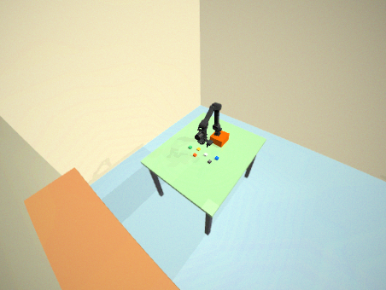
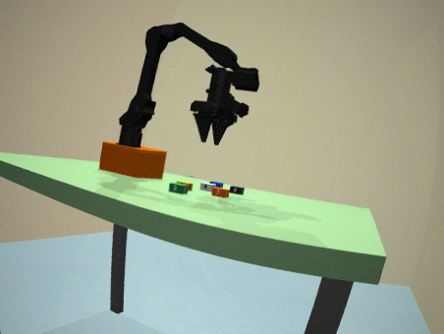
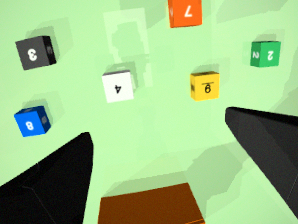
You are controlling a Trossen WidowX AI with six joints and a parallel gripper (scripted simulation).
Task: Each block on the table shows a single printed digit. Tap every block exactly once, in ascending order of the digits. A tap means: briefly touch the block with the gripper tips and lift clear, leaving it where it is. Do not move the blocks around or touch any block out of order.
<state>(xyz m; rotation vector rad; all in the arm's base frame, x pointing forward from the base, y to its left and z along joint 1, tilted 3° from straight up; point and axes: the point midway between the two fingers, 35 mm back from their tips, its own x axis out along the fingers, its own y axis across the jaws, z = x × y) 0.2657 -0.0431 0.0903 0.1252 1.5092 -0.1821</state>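
Note:
Several small digit blocks lie on the green table (image 1: pixel 222 188) (image 2: pixel 295 216). The orange block (image 3: pixel 184 10) (image 2: pixel 220 192) (image 1: pixel 195 154) shows 7. The green block (image 3: pixel 265 54) (image 2: pixel 177 188) (image 1: pixel 190 147) shows 2. The white block (image 3: pixel 117 86) (image 2: pixel 206 187) (image 1: pixel 205 154) shows 4. The yellow block (image 3: pixel 204 86) (image 2: pixel 186 184) (image 1: pixel 198 149) shows 6 or 9. The black block (image 3: pixel 35 52) (image 2: pixel 237 190) (image 1: pixel 209 161) shows 3. The blue block (image 3: pixel 32 121) (image 2: pixel 216 184) (image 1: pixel 216 158) shows 8. My gripper (image 3: pixel 161 125) (image 2: pixel 210 139) (image 1: pixel 200 137) is open and empty. It hangs high above the blocks and touches none.
The arm's orange base box (image 1: pixel 219 139) (image 2: pixel 133 159) (image 3: pixel 149 219) stands on the table just behind the blocks. The table edges are far from the blocks. A raised orange surface nearer the camera hides part of the floor.

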